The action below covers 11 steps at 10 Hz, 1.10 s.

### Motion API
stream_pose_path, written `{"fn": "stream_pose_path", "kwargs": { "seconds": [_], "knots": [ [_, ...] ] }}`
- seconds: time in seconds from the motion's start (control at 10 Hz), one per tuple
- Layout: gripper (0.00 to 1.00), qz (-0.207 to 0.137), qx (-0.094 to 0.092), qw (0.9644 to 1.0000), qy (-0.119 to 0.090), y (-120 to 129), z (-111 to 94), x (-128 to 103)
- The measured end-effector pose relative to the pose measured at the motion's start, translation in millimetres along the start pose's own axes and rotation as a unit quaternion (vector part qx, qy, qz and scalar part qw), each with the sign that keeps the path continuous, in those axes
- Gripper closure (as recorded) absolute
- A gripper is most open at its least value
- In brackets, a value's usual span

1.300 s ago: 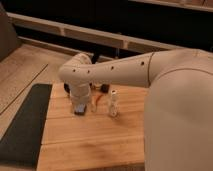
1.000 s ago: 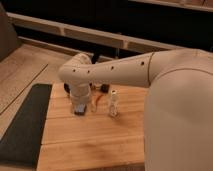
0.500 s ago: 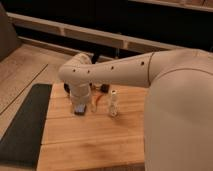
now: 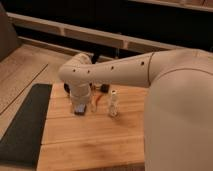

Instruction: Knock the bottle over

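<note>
arm (image 4: pixel 131 67) white, reaching in from the right over the wooden counter (image 4: pixel 90 146) | dark mat (image 4: pixel 24 125) along counter's left edge | gripper (image 4: pixel 80 109) pointing down at counter, left of bottle, spread or closed: cannot tell | bottle (image 4: pixel 114 103) upright mid-counter | orange-handled tool (image 4: pixel 96 103) lying between them

My claw (image 4: pixel 80 108) hangs well above the table (image 4: pixel 92 142), left of the standing bottle (image 4: pixel 114 103), a tool (image 4: pixel 95 102) lying between them.

Warm, dim indoor light, dark background, soft shadow perhaps beneath the hand (image 4: pixel 80 108) well above the board (image 4: pixel 90 145)
</note>
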Motion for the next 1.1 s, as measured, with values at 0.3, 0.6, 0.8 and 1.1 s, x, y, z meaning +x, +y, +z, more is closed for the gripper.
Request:
{"fn": "stream_pose_path", "kwargs": {
  "seconds": [0.3, 0.6, 0.8, 1.1],
  "knots": [
    [0.35, 0.0, 0.0, 1.0, 0.0, 0.0, 0.0, 0.0],
    [0.35, 0.0, 0.0, 1.0, 0.0, 0.0, 0.0, 0.0],
    [0.35, 0.0, 0.0, 1.0, 0.0, 0.2, -0.1, -0.1],
    [0.35, 0.01, -0.017, 0.9998, 0.008, 9.8, -1.4, -6.7]
  ]
}}
